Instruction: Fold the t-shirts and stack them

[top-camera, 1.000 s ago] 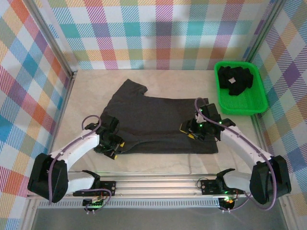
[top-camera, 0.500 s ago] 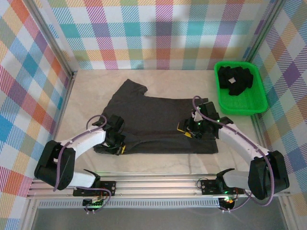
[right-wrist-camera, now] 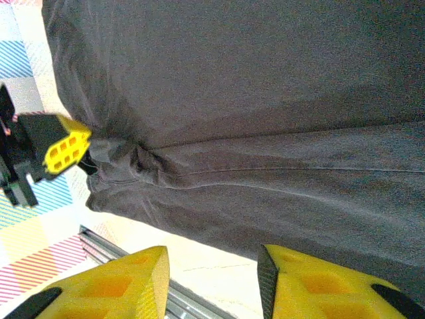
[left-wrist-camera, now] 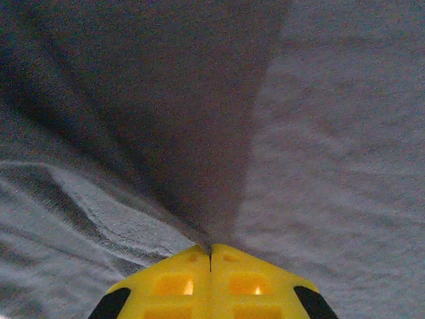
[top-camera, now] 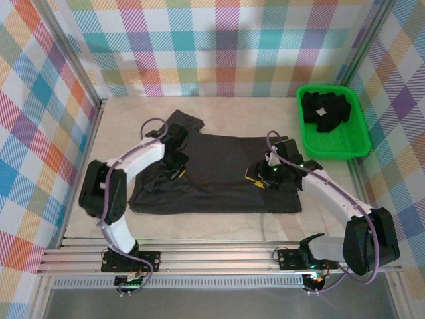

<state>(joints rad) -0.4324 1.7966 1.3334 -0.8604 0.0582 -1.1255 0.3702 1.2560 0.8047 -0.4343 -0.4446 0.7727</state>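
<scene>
Charcoal t-shirt (top-camera: 219,193), one, lies spread, pinched by left gripper (left-wrist-camera: 210,252); right gripper (right-wrist-camera: 212,259) gapes empty; one green bin (top-camera: 335,143).

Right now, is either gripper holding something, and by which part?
Left gripper pinches the t-shirt by a cloth fold on its left side; right gripper, fingers apart, holds nothing.

Top camera looks down from above and behind over the whole table (top-camera: 232,229); both wrist cameras sit close over the spread t-shirt (top-camera: 219,173) — their shared ground.
</scene>
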